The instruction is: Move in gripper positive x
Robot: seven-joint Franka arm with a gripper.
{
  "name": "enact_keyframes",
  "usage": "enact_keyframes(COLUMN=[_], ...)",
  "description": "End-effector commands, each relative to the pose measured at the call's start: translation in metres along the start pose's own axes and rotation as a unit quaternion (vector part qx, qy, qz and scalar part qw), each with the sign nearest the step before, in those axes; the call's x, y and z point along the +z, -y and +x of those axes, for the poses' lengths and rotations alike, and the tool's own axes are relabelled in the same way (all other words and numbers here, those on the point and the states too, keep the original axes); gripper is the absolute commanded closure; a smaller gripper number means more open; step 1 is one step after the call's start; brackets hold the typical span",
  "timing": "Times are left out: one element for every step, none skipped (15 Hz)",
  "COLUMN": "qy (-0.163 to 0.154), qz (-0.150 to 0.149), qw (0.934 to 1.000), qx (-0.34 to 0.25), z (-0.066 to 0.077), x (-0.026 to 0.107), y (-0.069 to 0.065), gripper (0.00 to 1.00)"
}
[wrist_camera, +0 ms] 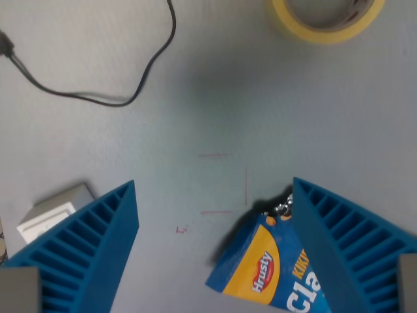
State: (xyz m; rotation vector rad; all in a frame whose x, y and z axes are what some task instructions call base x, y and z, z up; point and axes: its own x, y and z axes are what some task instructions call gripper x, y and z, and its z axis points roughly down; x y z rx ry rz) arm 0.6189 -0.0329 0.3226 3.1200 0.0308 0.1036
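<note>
Two blue ribbed fingers [85, 251] of the gripper [215, 228] fill the lower corners of the wrist view, one at the wrist view's left and one at the wrist view's right. They stand spread wide, released, with bare grey table [215, 117] showing in the gap between them and nothing grasped.

A blue and orange snack packet [267, 270] lies flat on the table at the bottom of the view. Its right side passes under or against the inner face of the right-hand finger; whether they touch cannot be told. The packet bears the word "Hrusty" on a red oval, and its crimped upper end points toward the middle of the table.

A small grey and white box [52, 212] sits near the left edge of the view, partly hidden behind the left-hand finger.

A black cable [140, 85] runs in a loose curve across the upper left of the table, entering at the top edge and ending at a plug near the left edge.

A roll of yellow tape [326, 23] lies at the top edge toward the right corner, cut off by the frame and well apart from the packet.

Faint red marks [221, 182] are drawn on the table surface between the fingers, just beside the packet's upper end.
</note>
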Motion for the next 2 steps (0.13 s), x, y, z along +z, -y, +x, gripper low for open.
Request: enact_keyframes(qy=[0.033,0.033], qz=[0.008,0.008], qw=[0.9994,0.9994], qx=[0.004,0.004], z=[0.0208,0.0258], x=[-0.0025,-0.0022], y=[0.0005,0.0005], gripper=[0.00,0.00])
